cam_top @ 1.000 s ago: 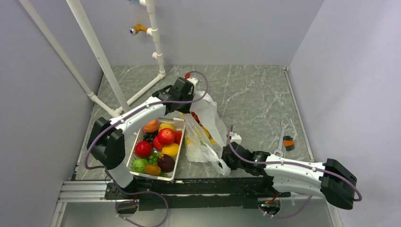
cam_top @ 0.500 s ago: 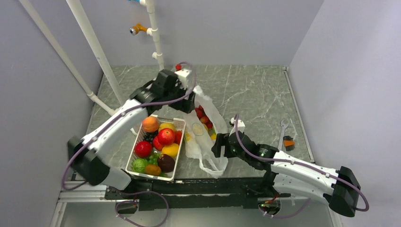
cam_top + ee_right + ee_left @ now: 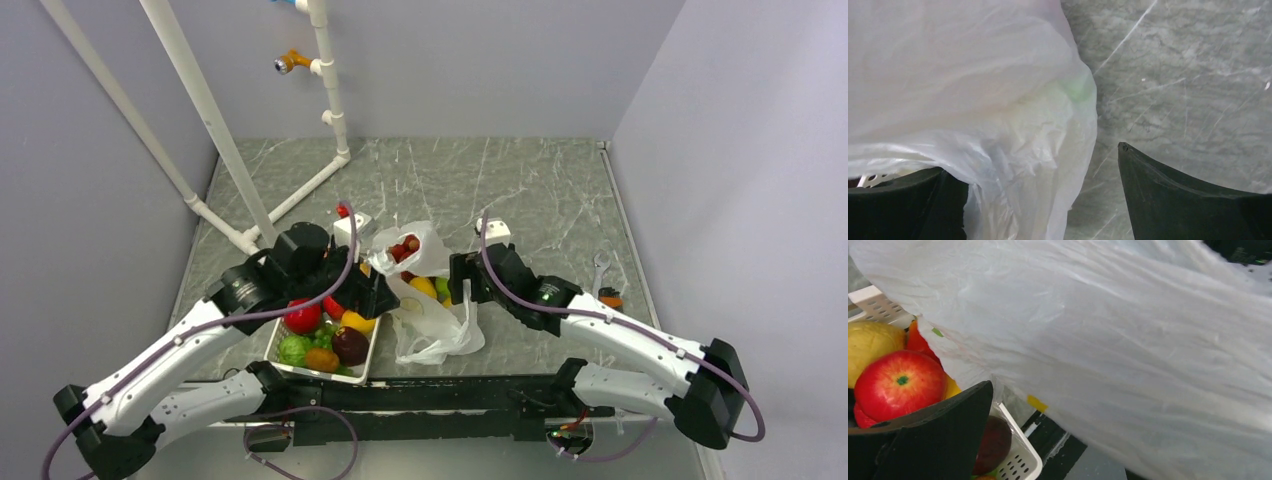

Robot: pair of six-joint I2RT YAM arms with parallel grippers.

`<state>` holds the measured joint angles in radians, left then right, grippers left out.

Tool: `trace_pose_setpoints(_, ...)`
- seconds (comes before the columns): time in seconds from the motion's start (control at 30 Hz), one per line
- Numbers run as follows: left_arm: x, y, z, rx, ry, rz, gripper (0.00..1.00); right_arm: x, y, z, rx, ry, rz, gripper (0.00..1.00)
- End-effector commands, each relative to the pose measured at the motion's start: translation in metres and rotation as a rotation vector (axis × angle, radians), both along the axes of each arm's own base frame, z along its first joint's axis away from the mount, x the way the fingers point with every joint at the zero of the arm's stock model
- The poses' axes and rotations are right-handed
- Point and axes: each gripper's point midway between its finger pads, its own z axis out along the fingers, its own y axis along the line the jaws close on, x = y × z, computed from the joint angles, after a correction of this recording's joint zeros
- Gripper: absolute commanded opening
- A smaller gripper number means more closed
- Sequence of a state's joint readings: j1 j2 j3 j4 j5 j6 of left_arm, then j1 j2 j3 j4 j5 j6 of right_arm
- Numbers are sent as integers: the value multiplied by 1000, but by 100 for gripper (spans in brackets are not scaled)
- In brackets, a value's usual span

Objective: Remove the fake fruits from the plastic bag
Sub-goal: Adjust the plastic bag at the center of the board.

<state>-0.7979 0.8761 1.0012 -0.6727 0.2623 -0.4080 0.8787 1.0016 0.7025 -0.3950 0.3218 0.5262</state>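
The plastic bag point(image 3: 432, 322) lies slumped on the table between my two grippers, its mouth facing away from me. At the mouth the fake fruits show: red strawberry-like ones point(image 3: 405, 249), a yellow oval one and a green round one point(image 3: 442, 284). My left gripper point(image 3: 378, 297) stands open at the bag's left side, over the basket's edge. The left wrist view has only one finger point(image 3: 933, 435) in it, and the bag point(image 3: 1128, 340) covers the rest. My right gripper point(image 3: 1031, 157) is open at the bag's right side, with loose film point(image 3: 1013, 130) draped over its left finger.
A white basket point(image 3: 372, 352) of other fruit sits just left of the bag, holding a red apple point(image 3: 898, 385) and a dark purple fruit point(image 3: 995, 442). White pipes point(image 3: 235, 170) rise at the back left. A wrench point(image 3: 600, 265) and an orange brush point(image 3: 610, 298) lie at the right.
Both grippers were shut on the bag and now stand open. The left arm came back from the bag's far end to beside the basket, the right moved up, and the bag slumped.
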Motion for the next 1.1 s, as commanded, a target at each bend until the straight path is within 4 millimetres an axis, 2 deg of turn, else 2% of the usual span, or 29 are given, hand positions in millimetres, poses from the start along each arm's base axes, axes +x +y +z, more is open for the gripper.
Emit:
trace_pose_setpoints(0.0,28,-10,-3,39,35,109,87,17,17,28,-2,-79,66,90)
trace_pose_setpoints(0.07,42,-15,-4,92,29,138,81,19,17,30,-4,-84,59,87)
trace_pose_setpoints(0.13,55,-21,-3,113,2,145,82,20,17,35,3,-94,58,86)
trace_pose_setpoints(0.23,73,-19,-7,215,-26,165,87,8,33,48,62,-129,197,99)
trace_pose_setpoints(0.33,77,-14,-17,337,-3,134,88,-12,50,79,195,-230,365,99)
trace_pose_setpoints(0.4,75,-10,-26,375,3,113,90,-14,51,101,245,-314,392,100)
trace_pose_setpoints(0.47,66,-8,-35,378,5,74,92,-8,54,112,234,-359,402,99)
trace_pose_setpoints(0.63,34,-3,-42,277,-2,-22,99,32,67,120,184,-383,287,99)
trace_pose_setpoints(0.73,18,-4,-35,205,-15,-71,99,54,87,126,206,-368,256,99)
trace_pose_setpoints(0.8,11,-2,-37,195,-6,-88,100,58,106,131,256,-359,295,99)
trace_pose_setpoints(0.9,10,2,-43,228,22,-93,99,55,126,146,361,-375,347,94)
trace_pose_setpoints(0.97,10,4,-49,268,40,-100,99,63,125,152,388,-384,297,88)
trace_pose_setpoints(1.0,10,6,-52,281,46,-93,99,71,122,157,392,-381,252,82)
trace_pose_setpoints(1.07,10,10,-60,294,48,-80,99,90,114,156,398,-344,164,59)
